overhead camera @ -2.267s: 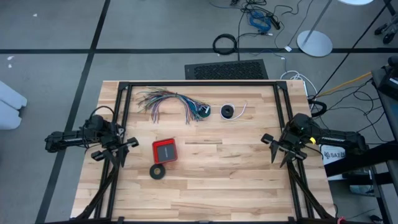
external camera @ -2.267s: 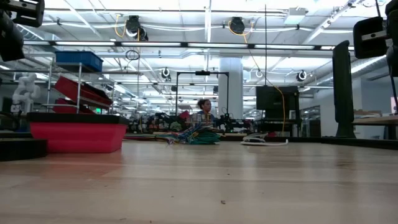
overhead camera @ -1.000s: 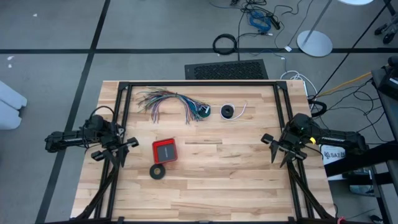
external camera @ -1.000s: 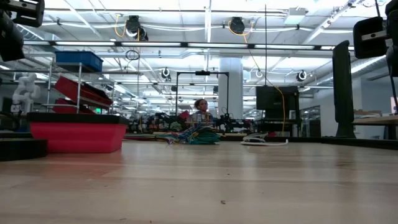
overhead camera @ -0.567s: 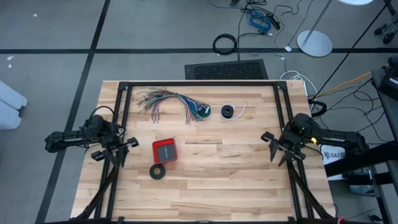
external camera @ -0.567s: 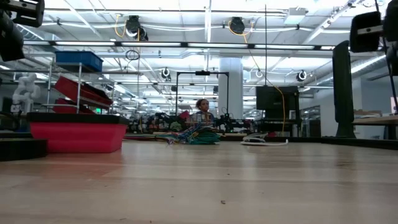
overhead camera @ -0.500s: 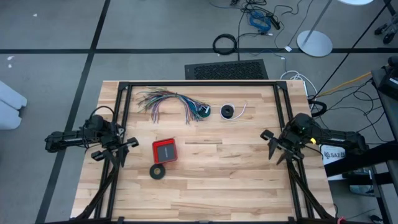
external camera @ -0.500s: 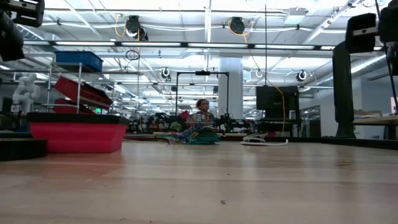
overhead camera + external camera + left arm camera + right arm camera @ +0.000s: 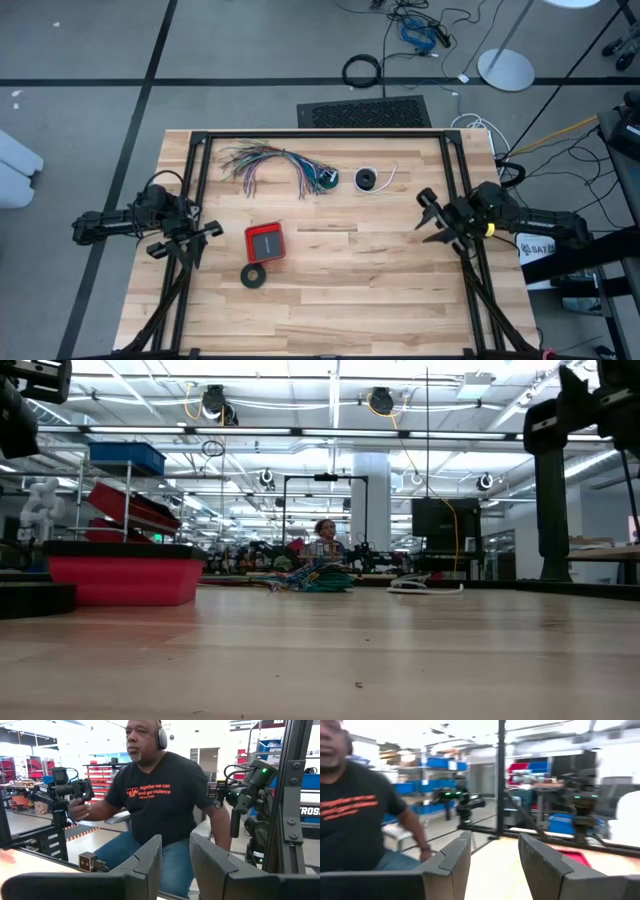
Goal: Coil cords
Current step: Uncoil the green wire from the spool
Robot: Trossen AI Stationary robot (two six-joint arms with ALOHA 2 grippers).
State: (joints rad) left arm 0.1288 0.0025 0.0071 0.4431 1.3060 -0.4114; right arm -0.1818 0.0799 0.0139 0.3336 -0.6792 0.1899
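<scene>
Teal-green wire (image 9: pixel 322 180) and white cord (image 9: pixel 377 179) lie in the upper middle of the counter (image 9: pixel 330 290); right claw (image 9: pixel 428 218) hovers mid-right, fingers parted, empty; left claw (image 9: pixel 204 238) waits mid-left, fingers parted, empty.

Left gripper (image 9: pixel 197 240) waits, fingers parted; right gripper (image 9: pixel 428 218) hangs empty, fingers spread, pointing inward

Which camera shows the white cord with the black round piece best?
The high view: the white cord lies in plain sight at the table's far side. The low view shows only a flat white sliver far off. Neither wrist view shows it.
</scene>
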